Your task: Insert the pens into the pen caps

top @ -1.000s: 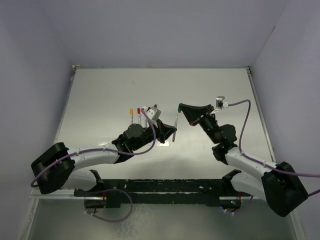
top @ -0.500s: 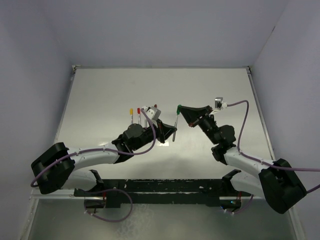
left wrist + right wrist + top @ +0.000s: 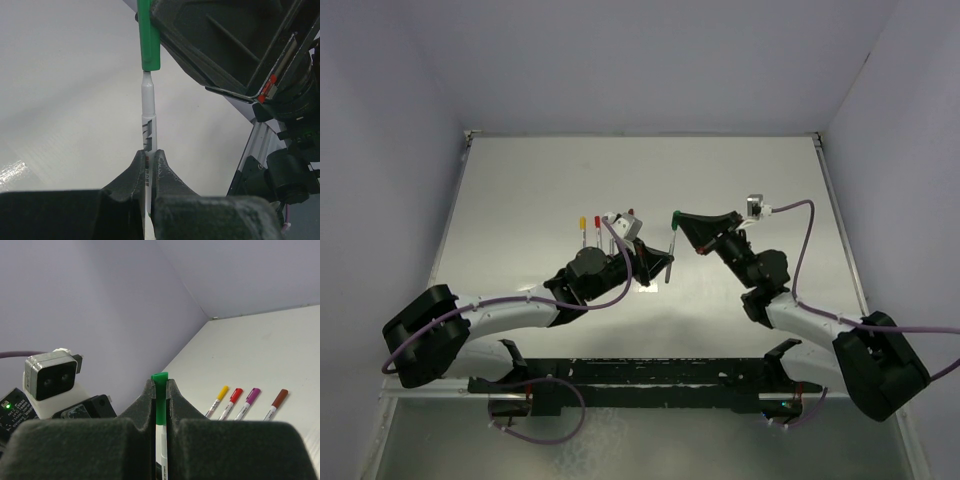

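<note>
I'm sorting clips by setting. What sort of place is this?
Probably a robotics lab test cell: a white table boxed in by plain lavender walls, two robot arms bolted at its near edge, and capped pens laid in a row.

Pen (image 3: 148,125) barrel, middle: dark grey blocky print, not legible.
Pen barrel, lower: small red and pale characters just above the left gripper (image 3: 148,159), too blurred to read.
Cap (image 3: 149,35): green, no marking that can be read.
Readable text overall: none.
</note>
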Available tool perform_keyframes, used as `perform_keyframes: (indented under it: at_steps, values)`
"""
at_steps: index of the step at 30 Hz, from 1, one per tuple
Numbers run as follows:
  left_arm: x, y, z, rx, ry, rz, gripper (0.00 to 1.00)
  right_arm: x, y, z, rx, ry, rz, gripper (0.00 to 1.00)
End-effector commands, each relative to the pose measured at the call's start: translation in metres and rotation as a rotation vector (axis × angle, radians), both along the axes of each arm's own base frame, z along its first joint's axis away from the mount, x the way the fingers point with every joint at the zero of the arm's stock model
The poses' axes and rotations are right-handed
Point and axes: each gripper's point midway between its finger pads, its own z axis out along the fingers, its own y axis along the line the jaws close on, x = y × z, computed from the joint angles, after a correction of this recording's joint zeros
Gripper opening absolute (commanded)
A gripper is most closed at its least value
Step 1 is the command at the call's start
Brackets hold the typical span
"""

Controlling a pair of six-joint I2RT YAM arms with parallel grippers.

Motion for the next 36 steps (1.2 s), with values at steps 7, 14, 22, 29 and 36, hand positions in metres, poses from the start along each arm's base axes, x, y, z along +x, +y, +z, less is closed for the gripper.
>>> perform_keyframes:
  at_steps: [7, 14, 22, 29, 36]
  values:
    - [-0.001, -0.006, 0.036, -0.081, -0.074, -0.019, 0.0, -0.007, 0.003, 0.011, 0.006, -0.068, 0.022, 0.0]
    - [0.001, 0.002, 0.033, -0.081, -0.064, 0.013, 0.0, -0.008, 0.003, 0.012, 0.004, -0.07, 0.027, 0.0]
    - [0.009, 0.005, 0.05, -0.112, -0.107, 0.057, 0.0, -0.015, 0.018, -0.002, -0.02, -0.033, 0.098, 0.0]
    - [0.02, 0.013, 0.063, -0.121, -0.139, 0.129, 0.0, -0.023, 0.034, -0.027, -0.074, 0.025, 0.179, 0.0]
    - [0.033, 0.034, 0.094, -0.15, -0.214, 0.25, 0.0, -0.026, 0.045, -0.073, -0.201, 0.13, 0.223, 0.0]
